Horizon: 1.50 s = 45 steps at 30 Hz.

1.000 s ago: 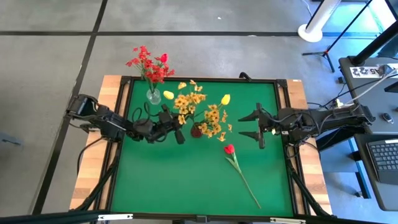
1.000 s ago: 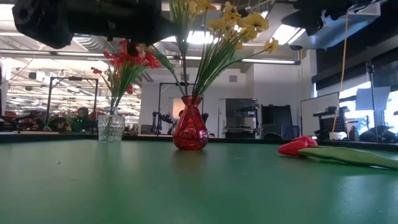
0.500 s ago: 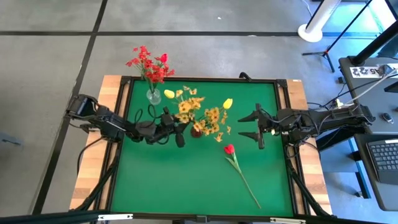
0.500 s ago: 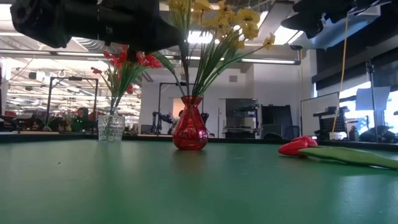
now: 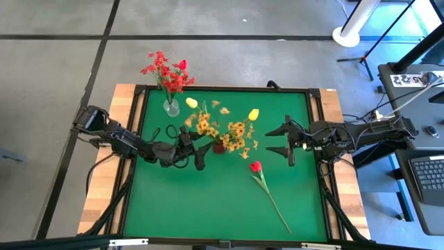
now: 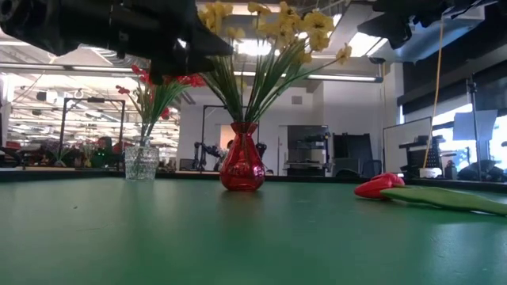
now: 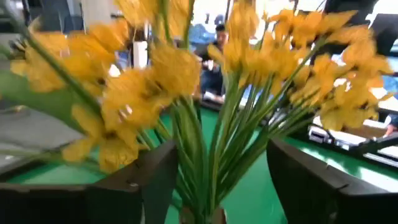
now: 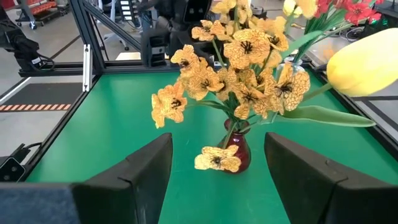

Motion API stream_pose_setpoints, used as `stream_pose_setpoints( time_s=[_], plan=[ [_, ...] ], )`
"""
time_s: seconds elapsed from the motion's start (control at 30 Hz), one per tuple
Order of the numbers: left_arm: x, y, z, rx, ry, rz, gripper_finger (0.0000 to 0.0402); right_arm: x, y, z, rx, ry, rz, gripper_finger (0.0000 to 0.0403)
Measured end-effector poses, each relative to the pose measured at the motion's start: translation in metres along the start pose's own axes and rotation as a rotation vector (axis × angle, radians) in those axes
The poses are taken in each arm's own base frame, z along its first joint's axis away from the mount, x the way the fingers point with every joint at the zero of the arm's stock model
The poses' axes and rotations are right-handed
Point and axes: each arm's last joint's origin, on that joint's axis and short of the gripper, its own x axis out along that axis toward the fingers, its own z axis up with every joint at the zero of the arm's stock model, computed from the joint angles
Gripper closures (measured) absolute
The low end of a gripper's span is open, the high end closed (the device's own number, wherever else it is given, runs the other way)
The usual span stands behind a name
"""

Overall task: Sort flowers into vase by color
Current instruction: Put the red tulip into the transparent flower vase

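We look down on a green tabletop [image 5: 208,208] w/ two dark robot arms. Landmark: a small red vase [image 5: 219,146] near the middle, holding the yellow flowers [image 5: 236,130]. The left gripper [image 5: 197,147] sits just beside the vase; its fingers [image 7: 149,180] are spread apart, w/ the green stems standing loose between them, not pinched. The right gripper [image 5: 284,140] waits on the vase's other side, well apart, fingers [image 8: 305,168] released & holding nothing. Behind the vase, near the tabletop's far edge, a clear glass vase [image 5: 171,107] holds red flowers [image 5: 166,72]. One red tulip [image 5: 256,167] lies flat in front of the vase, toward the right arm, not yet sorted.

Risk, as we judge it: the left fingers flank the stems closely, so pulling back crooked could snag leaves, drag yellow flowers out, or tip the narrow vase.
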Motion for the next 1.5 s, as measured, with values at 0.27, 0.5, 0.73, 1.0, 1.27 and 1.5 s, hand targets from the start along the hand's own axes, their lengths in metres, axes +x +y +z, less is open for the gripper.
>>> stream_pose_setpoints(
  time_s=[0.27, 0.5, 0.73, 1.0, 1.27, 1.5],
  plan=[
    [-0.019, -0.009, 0.006, 0.035, 0.009, 0.029, 0.0155, 0.000, 0.000, -0.004, 0.021, 0.045, -0.006, 0.0150],
    [-0.059, -0.017, 0.018, 0.068, 0.034, 0.077, 0.0155, -0.001, -0.003, -0.019, 0.063, 0.193, -0.068, 0.0150],
    [-0.098, -0.031, 0.021, -0.044, 0.063, -0.074, 0.0155, 0.005, -0.002, -0.032, 0.243, 0.320, -0.090, 0.0150],
    [-0.124, -0.043, 0.013, -0.173, 0.134, -0.237, 0.0155, 0.038, 0.023, -0.063, 0.309, 0.570, -0.081, 0.0150],
    [-0.126, -0.048, -0.006, -0.203, 0.185, -0.230, 0.0155, 0.066, 0.064, -0.113, 0.410, 0.818, -0.150, 0.0150],
    [-0.120, -0.048, -0.012, -0.202, 0.190, -0.200, 0.0155, 0.080, 0.092, -0.134, 0.441, 0.848, -0.175, 0.0150]
  ],
)
